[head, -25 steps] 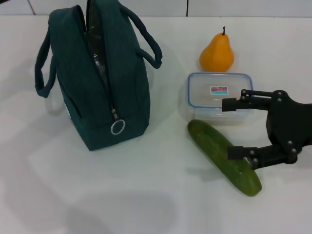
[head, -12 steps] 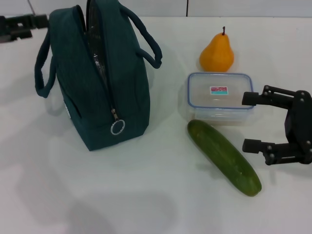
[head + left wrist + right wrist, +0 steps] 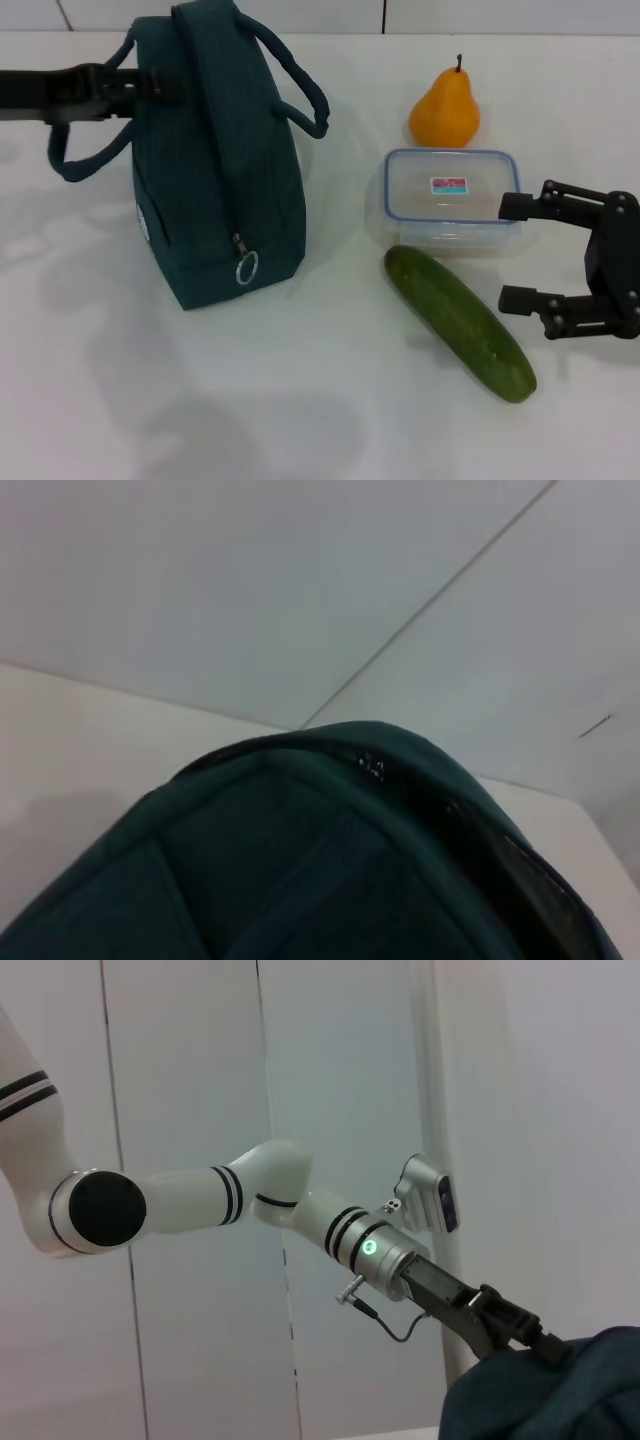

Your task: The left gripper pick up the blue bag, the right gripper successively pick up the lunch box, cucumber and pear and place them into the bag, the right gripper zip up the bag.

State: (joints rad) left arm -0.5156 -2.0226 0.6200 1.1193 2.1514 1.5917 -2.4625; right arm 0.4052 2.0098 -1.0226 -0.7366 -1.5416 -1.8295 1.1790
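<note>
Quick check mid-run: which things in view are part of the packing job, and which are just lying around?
Part of the job:
blue bag
lunch box
cucumber
pear
left gripper, at the bag's top
right gripper, open beside the lunch box

Just lying about:
nothing else on the white table

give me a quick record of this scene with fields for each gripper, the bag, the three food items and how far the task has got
left gripper: at the top of the blue bag, at its left handle; grip not visible
right gripper: open, raised beside the lunch box and the cucumber, holding nothing
blue bag: upright on the table, zip gap showing, ring pull low on the front
lunch box: lid on, between pear and cucumber
cucumber: lying diagonally in front of the lunch box
pear: upright behind the lunch box
progress: nothing in the bag yet
</note>
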